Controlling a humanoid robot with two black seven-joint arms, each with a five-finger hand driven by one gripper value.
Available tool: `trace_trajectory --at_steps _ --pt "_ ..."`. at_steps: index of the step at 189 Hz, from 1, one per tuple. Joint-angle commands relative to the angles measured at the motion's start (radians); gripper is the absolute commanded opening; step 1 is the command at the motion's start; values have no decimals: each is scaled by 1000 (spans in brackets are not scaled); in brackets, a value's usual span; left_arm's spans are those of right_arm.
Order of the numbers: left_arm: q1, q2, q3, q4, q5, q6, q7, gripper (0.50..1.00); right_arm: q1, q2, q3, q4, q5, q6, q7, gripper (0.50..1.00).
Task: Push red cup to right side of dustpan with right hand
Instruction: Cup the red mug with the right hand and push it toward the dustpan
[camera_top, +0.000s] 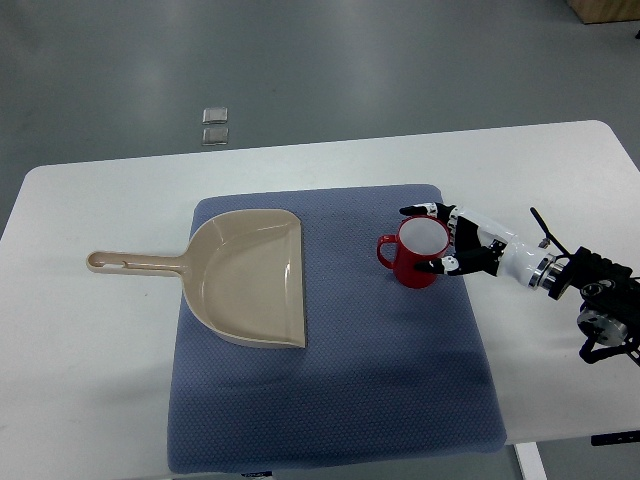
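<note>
One arm in view, the right, entering from the right edge low over the white counter (90, 400). Right hand (455, 245) sits against the right side of the red cup (420, 255). Fingers (418, 211) curl partway around the cup: one dark tip reaches over the far rim, another presses at the near right side. Contact on both sides of the rim, but whether this is a firm grip or only a cupping touch, cannot tell.

Red cup stands upright on the blue-grey mat (330, 400), white inside, handle pointing left toward the dustpan (250, 275). Cup lies to the right of the dustpan, apart from it, a strip of bare mat between them; it is in the mat's upper right part.

Dustpan is beige, lying flat on the mat's left half, open mouth facing right, long handle sticking out left onto the counter.

Two small clear squares (214, 126) rest on the grey floor beyond the counter.
</note>
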Motion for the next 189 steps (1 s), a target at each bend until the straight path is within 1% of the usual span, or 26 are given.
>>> trace_trajectory --at_steps 1,81,96,101,128,161,189 --pt "0 0 0 0 0 0 0 1000 0 6 -1 -3 -1 -9 0 919" --pt "0 0 0 0 0 0 0 1000 2 25 -1 -15 -2 -19 0 913" --pt "0 0 0 0 0 0 0 1000 2 28 -1 -17 -2 -20 0 899" --pt "0 0 0 0 0 0 0 1000 2 29 -1 -17 -1 -20 0 885" --pt "0 0 0 0 0 0 0 1000 2 35 -1 -17 -1 -20 0 842" --pt "0 0 0 0 0 0 0 1000 2 57 -3 -17 -2 -42 0 832" --pt "0 0 0 0 0 0 0 1000 2 69 -1 -17 -2 -43 0 823"
